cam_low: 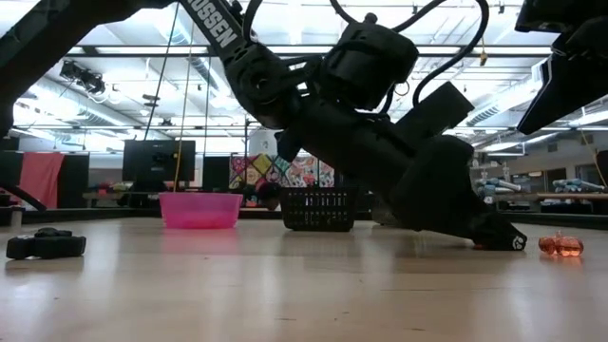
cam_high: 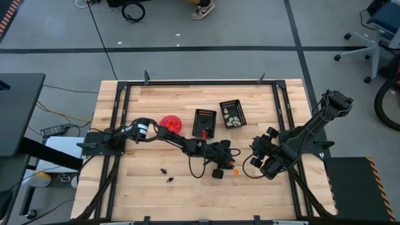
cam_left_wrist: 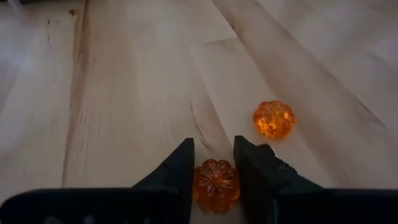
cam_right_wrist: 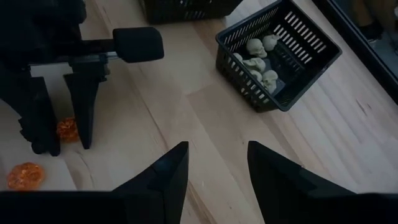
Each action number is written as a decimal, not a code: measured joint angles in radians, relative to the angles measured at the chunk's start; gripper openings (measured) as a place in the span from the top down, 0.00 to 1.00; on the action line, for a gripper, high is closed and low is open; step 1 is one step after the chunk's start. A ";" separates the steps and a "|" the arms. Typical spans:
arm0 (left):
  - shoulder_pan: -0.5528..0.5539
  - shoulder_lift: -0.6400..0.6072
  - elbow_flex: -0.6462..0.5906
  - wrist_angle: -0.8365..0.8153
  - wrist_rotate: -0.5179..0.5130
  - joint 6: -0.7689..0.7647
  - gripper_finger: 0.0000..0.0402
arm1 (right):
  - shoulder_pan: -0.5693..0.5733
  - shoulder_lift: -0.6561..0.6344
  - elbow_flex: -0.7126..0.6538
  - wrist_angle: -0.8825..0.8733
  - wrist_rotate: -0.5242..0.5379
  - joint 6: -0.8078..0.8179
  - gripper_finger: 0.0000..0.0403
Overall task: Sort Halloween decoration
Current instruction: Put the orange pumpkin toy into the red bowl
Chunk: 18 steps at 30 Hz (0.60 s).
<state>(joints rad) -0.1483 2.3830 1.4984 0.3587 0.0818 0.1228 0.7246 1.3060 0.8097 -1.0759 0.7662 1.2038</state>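
Observation:
An orange pumpkin trinket point(cam_left_wrist: 216, 185) lies on the wooden table between the fingers of my left gripper point(cam_left_wrist: 214, 163), which is shut on it near the table's middle point(cam_high: 220, 170). A second orange pumpkin point(cam_left_wrist: 273, 119) lies just to its right point(cam_high: 235, 170). Two black trinkets point(cam_high: 167, 175) lie nearer the front left. My right gripper point(cam_right_wrist: 214, 171) hangs open and empty above the table's right part point(cam_high: 262, 164). My left gripper pinches the orange pumpkin's two opposite sides point(cam_left_wrist: 198, 183) between its two fingers point(cam_right_wrist: 84, 118). The fingers slant down from the table's left. The pumpkin rests flat on the table top.
A pink bowl point(cam_high: 170, 122) stands at the back left of the middle. Two black slotted baskets stand behind the grippers: one point(cam_high: 205, 123) in the middle, one point(cam_right_wrist: 280, 56) holding several pale skulls. A black trinket point(cam_low: 46, 244) lies left of the middle.

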 joint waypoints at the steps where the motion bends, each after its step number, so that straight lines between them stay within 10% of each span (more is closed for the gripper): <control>1: 0.000 -0.005 0.000 -0.008 0.000 0.006 0.76 | 0.000 0.000 0.000 0.000 0.000 0.000 0.58; 18: -0.009 -0.231 -0.004 -0.396 -0.163 0.198 0.76 | 0.000 0.000 0.000 -0.002 0.000 -0.002 0.58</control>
<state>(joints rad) -0.1570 2.1519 1.4939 -0.0369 -0.0812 0.3206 0.7246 1.3060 0.8101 -1.0775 0.7663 1.2015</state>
